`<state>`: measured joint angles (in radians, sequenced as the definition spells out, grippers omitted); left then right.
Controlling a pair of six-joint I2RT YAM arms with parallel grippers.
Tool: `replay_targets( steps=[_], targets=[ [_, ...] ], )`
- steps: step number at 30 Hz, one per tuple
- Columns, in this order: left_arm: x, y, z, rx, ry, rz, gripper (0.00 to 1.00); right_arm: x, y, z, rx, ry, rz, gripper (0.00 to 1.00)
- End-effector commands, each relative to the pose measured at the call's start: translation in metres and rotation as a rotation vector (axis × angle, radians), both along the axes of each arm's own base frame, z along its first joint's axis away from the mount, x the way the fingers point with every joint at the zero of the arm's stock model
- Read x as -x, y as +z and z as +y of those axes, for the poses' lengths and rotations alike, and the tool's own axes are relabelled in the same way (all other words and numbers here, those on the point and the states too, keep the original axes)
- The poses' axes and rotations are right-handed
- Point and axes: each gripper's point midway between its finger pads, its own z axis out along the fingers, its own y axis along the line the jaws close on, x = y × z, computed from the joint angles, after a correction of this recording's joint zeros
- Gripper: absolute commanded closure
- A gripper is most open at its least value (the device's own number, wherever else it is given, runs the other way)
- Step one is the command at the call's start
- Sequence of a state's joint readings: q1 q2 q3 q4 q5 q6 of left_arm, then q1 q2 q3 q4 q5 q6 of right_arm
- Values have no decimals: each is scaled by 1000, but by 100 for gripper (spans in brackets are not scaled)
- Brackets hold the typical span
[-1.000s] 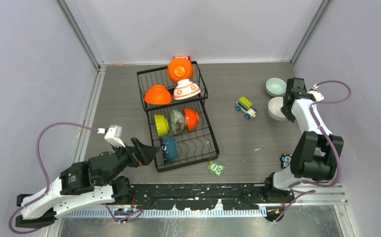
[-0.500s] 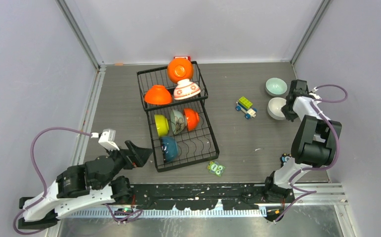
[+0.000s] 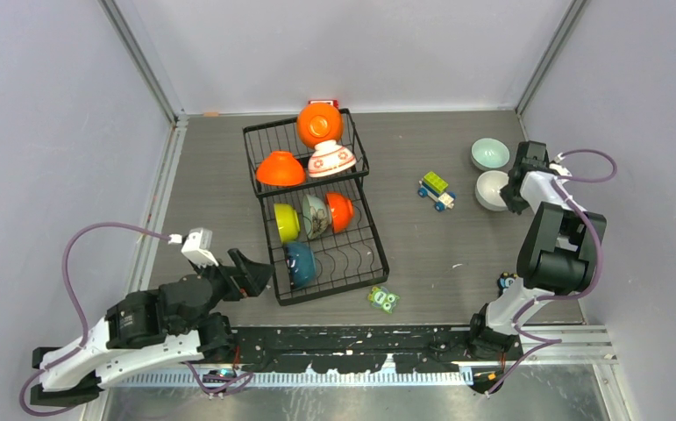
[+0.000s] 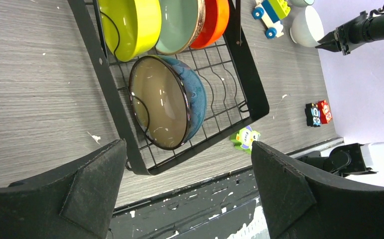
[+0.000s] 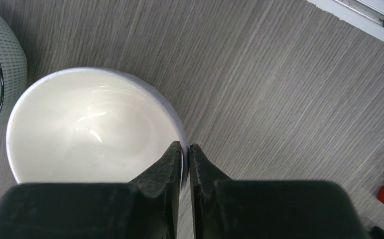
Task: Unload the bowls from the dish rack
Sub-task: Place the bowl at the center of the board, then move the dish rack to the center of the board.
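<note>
Pinching the rim of the white bowl (image 5: pixel 90 124), my right end effector (image 5: pixel 184 148) stands narrow, one finger inside the wall and one outside, with only the thin rim between them. That bowl sits upright on the desk (image 3: pixel 422 246), mouth up, out at 3 o'clock from the dish rack (image 3: pixel 352 254), with a pale mint bowl (image 3: pixel 489 154) just beside it toward 11 o'clock, also mouth up. My left end effector (image 4: pixel 188 145) is spread wide and holds nothing; it hangs off the rack's 7 o'clock corner, apart from the wire. Between its tips the left wrist view shows the teal bowl (image 4: pixel 167 107), which stands on edge in the curved dividers with its brown inside turned to 9 o'clock, toward me. The rack's long axis runs from 12 to 6 o'clock, with the near end swung slightly toward 5. In the near section, past the teal one, three bowls stand on edge in a tight row across the rack: a lime green bowl (image 3: pixel 285 222), a mint one with a dark rim (image 3: pixel 315 217) and an orange bowl (image 3: pixel 340 211), mouths toward 9 o'clock. In the far section an orange dome (image 3: pixel 281 168) and the floral bowl (image 3: pixel 331 159) lie mouth down side by side, and another orange one (image 3: pixel 319 124) leans at the 12 o'clock edge. A toy car (image 3: pixel 437 190) lies between the rack and the white bowl.
</note>
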<state>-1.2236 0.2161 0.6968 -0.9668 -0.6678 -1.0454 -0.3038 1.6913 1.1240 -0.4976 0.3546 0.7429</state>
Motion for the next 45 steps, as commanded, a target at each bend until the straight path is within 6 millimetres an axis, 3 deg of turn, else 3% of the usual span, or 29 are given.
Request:
replay_targets(
  steps=[1,6,11,15,18,22,25,27,31,33,36,40,43,45],
  targets=[
    [-2,0,-6,20,10,14,3,-5,14,-4,33,1,-42,80],
    [0,-1,-8,26,2,21,4,-1,17,-3,32,4,-41,75],
    [1,-1,-10,35,-9,24,4,3,20,-1,33,9,-44,59],
    [1,-2,-8,16,-11,17,4,-2,38,5,15,23,-97,52],
    [-1,0,-3,-20,-5,3,4,-8,70,10,16,21,-170,33],
    [-5,11,-1,-75,-10,-34,0,-23,130,45,-4,110,-309,12],
    [-7,21,-4,-99,-24,-57,0,-25,184,84,33,226,-410,10],
    [-9,24,-7,-120,-29,-61,0,-15,216,107,57,306,-477,10],
    [-10,22,-21,-157,-68,-64,0,25,253,173,41,568,-585,12],
    [-11,16,-27,-178,-76,-53,0,48,249,214,-50,753,-607,13],
    [-13,7,-36,-199,-85,-36,1,87,227,261,-202,984,-579,14],
    [-16,0,-47,-162,-74,-31,2,119,195,290,-367,1075,-567,14],
    [-20,-11,-51,-114,-30,-15,4,127,174,306,-459,1057,-618,15],
    [-22,-16,-52,-77,3,-3,5,128,172,319,-521,1065,-701,15]
  ],
)
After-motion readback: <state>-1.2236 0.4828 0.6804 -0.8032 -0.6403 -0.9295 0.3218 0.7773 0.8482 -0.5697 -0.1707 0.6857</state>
